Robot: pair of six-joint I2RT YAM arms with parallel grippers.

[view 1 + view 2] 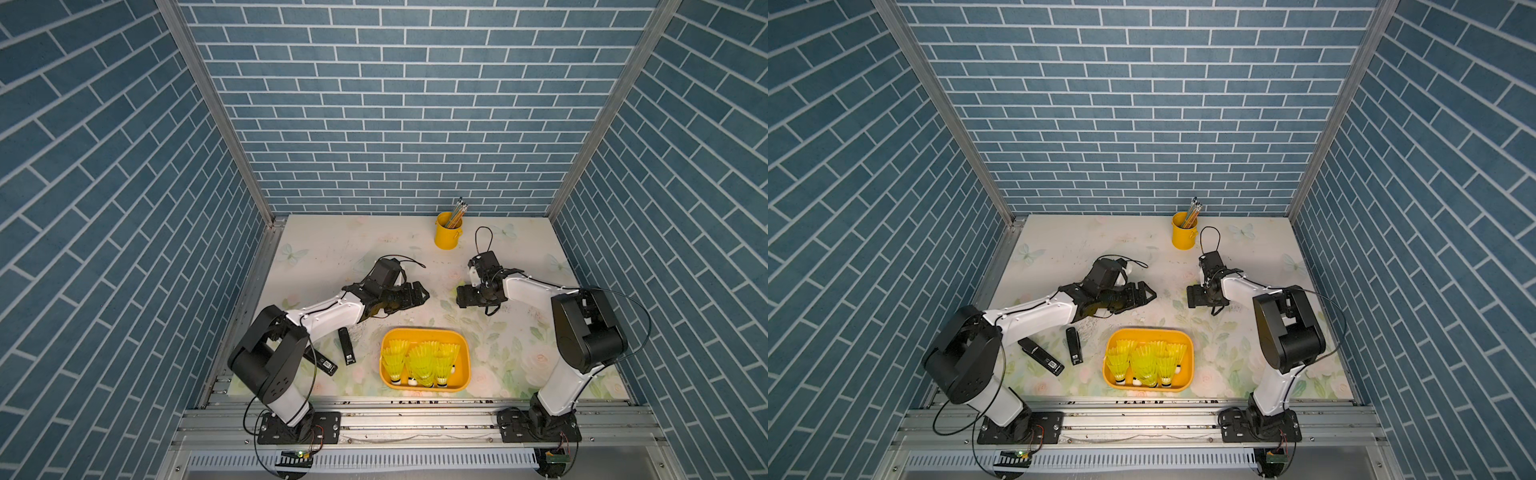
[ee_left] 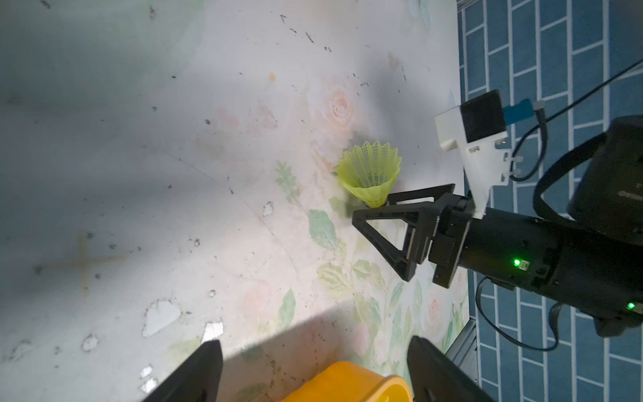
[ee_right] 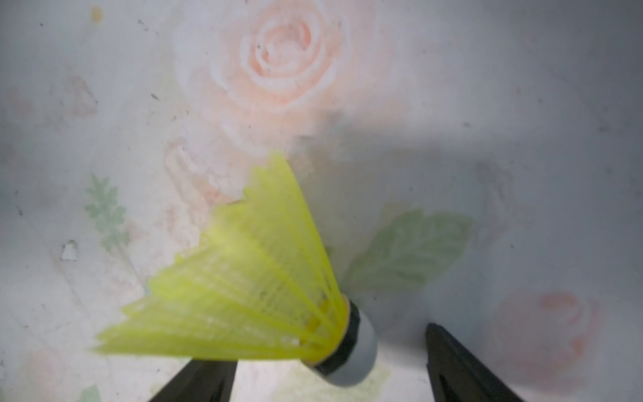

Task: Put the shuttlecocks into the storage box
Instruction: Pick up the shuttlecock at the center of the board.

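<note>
Several shuttlecocks point(image 1: 419, 361), neon-yellow mesh cones, are packed in the glossy orange storage box point(image 1: 466, 353) at the near edge of the flower-printed table point(image 1: 332, 249). One more shuttlecock point(image 3: 243, 296), its pale cap ringed by a dark band, sits between the spread jaws of the right gripper point(image 3: 327, 344) beyond the box, with a gap beside the cap. The left gripper point(image 2: 315, 343) hangs near the box's far rim, jaws apart and holding nothing. Two black oblong gadgets point(image 1: 347, 347) carry white labels too small to read.

White arms point(image 1: 328, 318), black joints point(image 1: 590, 328)
</note>
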